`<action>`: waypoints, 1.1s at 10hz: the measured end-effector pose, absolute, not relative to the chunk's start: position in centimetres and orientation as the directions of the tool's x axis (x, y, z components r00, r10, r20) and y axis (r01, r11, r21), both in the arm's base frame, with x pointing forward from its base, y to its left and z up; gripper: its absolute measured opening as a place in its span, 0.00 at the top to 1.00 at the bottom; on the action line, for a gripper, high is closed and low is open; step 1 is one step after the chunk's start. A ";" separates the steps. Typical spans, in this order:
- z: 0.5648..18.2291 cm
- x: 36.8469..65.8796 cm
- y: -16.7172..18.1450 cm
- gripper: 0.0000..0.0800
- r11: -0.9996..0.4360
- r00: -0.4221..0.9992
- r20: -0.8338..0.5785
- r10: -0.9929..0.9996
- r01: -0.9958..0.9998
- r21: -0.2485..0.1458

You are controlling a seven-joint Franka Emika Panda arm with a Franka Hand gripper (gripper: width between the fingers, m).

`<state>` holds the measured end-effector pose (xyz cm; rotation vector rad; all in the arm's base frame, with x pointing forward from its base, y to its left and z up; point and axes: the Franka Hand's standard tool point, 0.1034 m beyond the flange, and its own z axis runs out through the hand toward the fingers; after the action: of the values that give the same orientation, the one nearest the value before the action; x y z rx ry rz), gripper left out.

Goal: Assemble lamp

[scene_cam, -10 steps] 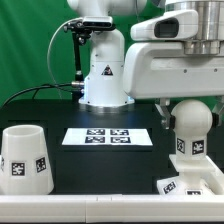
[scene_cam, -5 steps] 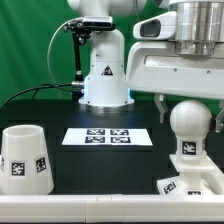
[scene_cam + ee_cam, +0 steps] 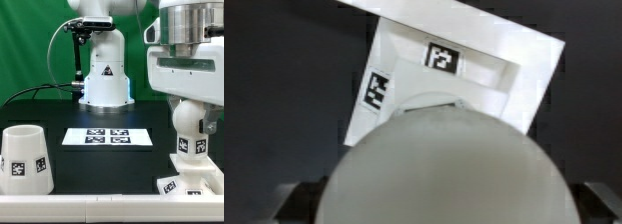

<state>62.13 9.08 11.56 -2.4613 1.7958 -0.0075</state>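
The white round-headed bulb (image 3: 190, 128) stands upright on the flat square base (image 3: 172, 187) at the exterior view's right, with a tag on its stem. My gripper (image 3: 190, 106) has come down over the bulb's head and hides its top. In the wrist view the bulb head (image 3: 438, 160) fills the space between my dark fingers (image 3: 288, 203), with a finger pressed against each side; the gripper (image 3: 438, 208) is closed on it. The base (image 3: 473, 60) with its tags lies beneath. The tapered shade (image 3: 24, 158) stands at the exterior view's left, apart from the gripper.
The marker board (image 3: 107, 137) lies flat on the black table between the shade and the base. The arm's white pedestal (image 3: 105, 75) stands behind it, in front of a green backdrop.
My hand has turned in place, straddling the bulb's head. The bulb has turned in its base; the base and shade have not moved.
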 end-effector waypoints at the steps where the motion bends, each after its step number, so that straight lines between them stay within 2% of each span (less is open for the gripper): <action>1: 11.5 62.1 9.2 0.28 -0.304 0.308 -0.052 -0.950 -0.949 -0.079; 2: 11.5 62.0 9.1 0.28 -0.360 0.364 -0.047 -0.930 -0.930 -0.075; 3: 11.6 61.5 9.3 0.16 -0.491 0.493 -0.047 -0.869 -0.870 -0.039; 4: 12.0 61.5 9.3 0.14 -0.625 0.625 -0.047 -0.779 -0.781 -0.020; 5: 12.0 61.6 8.9 0.13 -0.799 0.799 -0.040 -0.600 -0.601 -0.032; 6: 12.0 61.6 8.8 0.13 -0.862 0.863 -0.031 -0.504 -0.505 -0.037; 9: 11.9 61.4 8.8 0.13 -0.936 0.937 -0.018 -0.349 -0.350 -0.042; 10: 11.8 61.4 9.0 0.13 -0.966 0.967 -0.006 -0.255 -0.255 -0.037; 11: 11.7 61.6 10.1 0.13 -0.993 0.993 0.026 -0.114 -0.114 -0.015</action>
<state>61.58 10.07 11.73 -3.1228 0.1790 -0.0426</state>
